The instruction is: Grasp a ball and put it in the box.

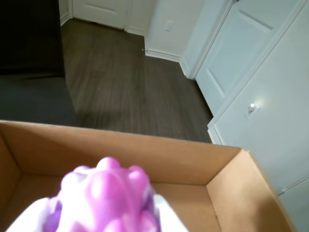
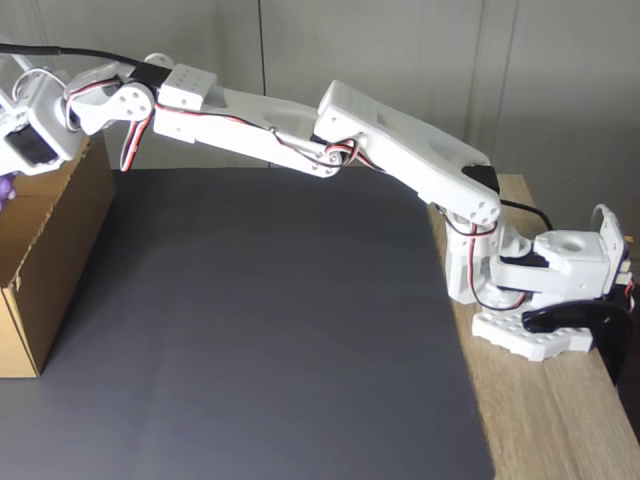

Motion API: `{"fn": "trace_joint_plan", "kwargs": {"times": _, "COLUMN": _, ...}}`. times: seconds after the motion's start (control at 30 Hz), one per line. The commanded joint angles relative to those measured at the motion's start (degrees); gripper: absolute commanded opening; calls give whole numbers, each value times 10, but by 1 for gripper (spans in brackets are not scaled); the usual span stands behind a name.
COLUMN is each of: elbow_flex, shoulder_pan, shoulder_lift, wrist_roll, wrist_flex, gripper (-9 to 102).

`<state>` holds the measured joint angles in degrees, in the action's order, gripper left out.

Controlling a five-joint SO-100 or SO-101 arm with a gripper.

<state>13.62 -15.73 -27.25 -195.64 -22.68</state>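
- In the wrist view, the ball (image 1: 107, 200) is seen at the bottom edge, mottled purple, pink and white, covered in rounded knobs and blurred by closeness.
- The gripper (image 1: 99, 217) is clamped on the ball, with a white finger (image 1: 26, 220) pressed to its left side and another to its right.
- The ball is held above the open inside of the box (image 1: 227, 193); brown cardboard walls and floor are seen behind and below it, and no contact with the box floor can be made out.
- Beyond the far wall of the box, a dark wooden floor (image 1: 125, 82) and white doors (image 1: 241, 53) are shown.
- In the fixed view, the white arm (image 2: 330, 135) is stretched from its base (image 2: 540, 300) at the right across to the far left.
- The gripper end is found at the left edge, over the box (image 2: 55, 250), where a small purple patch of the ball (image 2: 5, 188) is glimpsed.
- The box is set at the left of a dark grey mat (image 2: 260, 340), which is laid on the wooden tabletop (image 2: 560, 420).
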Motion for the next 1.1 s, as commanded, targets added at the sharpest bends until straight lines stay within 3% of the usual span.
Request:
{"fn": "trace_joint_plan", "kwargs": {"times": 0.0, "elbow_flex": -32, "shoulder_pan": -4, "shoulder_lift": -20, "wrist_roll": 0, "wrist_flex": 14, "gripper": 28}}
{"fn": "trace_joint_plan", "kwargs": {"times": 0.6, "elbow_flex": -40, "shoulder_pan": -3, "shoulder_lift": -17, "wrist_roll": -2, "wrist_flex": 14, "gripper": 37}}
{"fn": "trace_joint_plan", "kwargs": {"times": 0.7, "elbow_flex": -40, "shoulder_pan": -4, "shoulder_lift": -30, "wrist_roll": -3, "wrist_flex": -16, "gripper": 32}}
{"fn": "trace_joint_plan", "kwargs": {"times": 0.87, "elbow_flex": -40, "shoulder_pan": -10, "shoulder_lift": -76, "wrist_roll": 10, "wrist_flex": -107, "gripper": 13}}
{"fn": "trace_joint_plan", "kwargs": {"times": 1.07, "elbow_flex": -40, "shoulder_pan": -13, "shoulder_lift": -131, "wrist_roll": 12, "wrist_flex": -196, "gripper": 7}}
